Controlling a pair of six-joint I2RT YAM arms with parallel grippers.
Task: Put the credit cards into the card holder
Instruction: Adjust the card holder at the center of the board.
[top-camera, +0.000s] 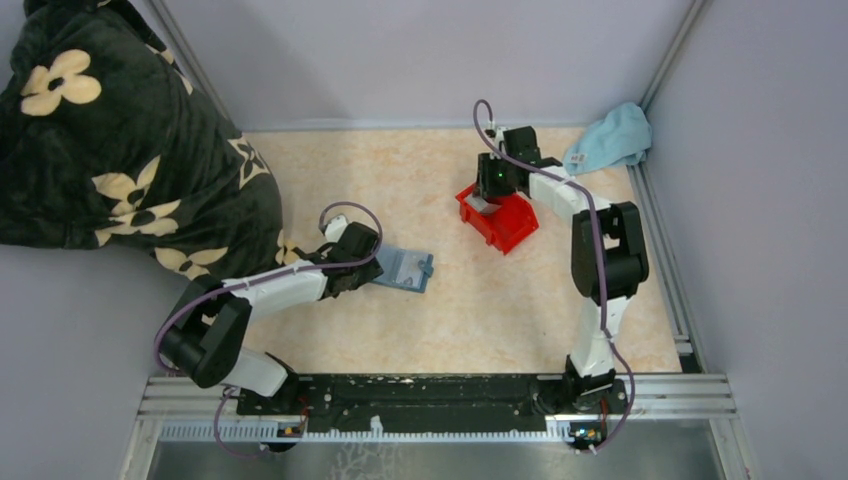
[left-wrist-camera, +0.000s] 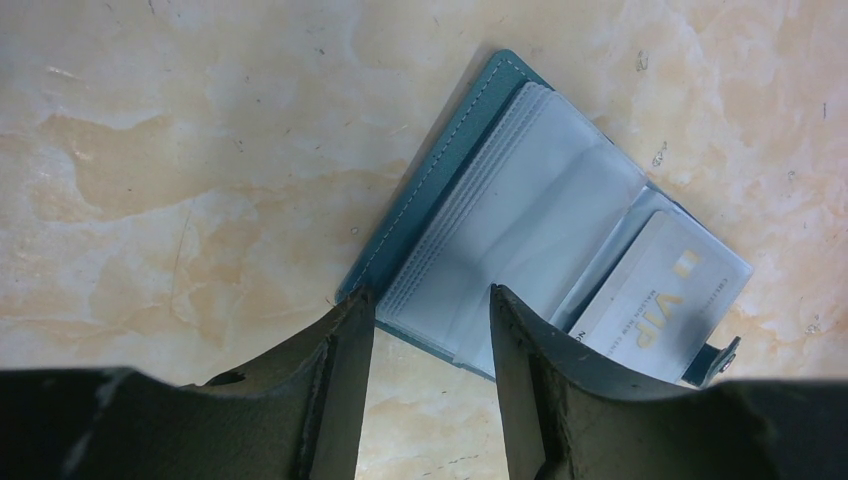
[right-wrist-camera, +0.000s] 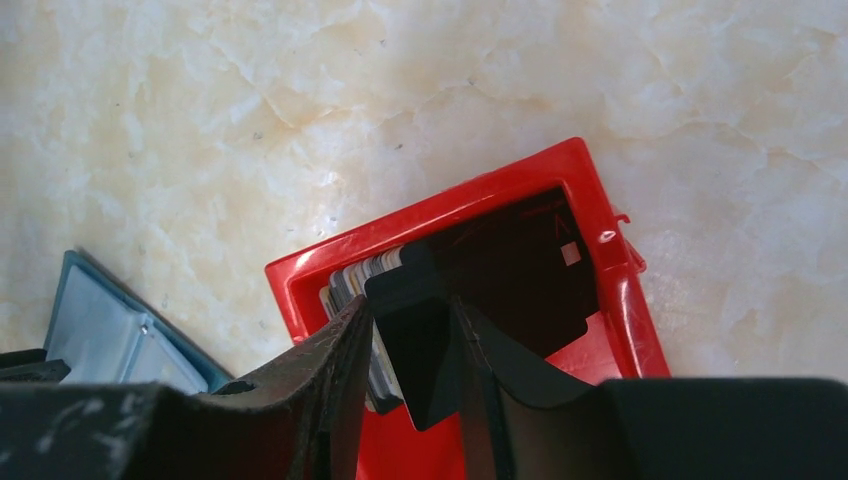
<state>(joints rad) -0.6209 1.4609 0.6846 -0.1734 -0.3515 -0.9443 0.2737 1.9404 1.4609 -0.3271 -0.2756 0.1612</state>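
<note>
One "VIP" card (left-wrist-camera: 655, 295) inside teal card holder (left-wrist-camera: 430, 200)

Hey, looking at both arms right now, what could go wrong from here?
1. The right arm's fingers are closing on a dark card by its edges inside the red bin. It could bow, slip out on lifting, or drag neighbouring cards along.
2. The card holder lies open with only the left arm's fingers at its near edge. It might slide when a card is pushed in.
</note>
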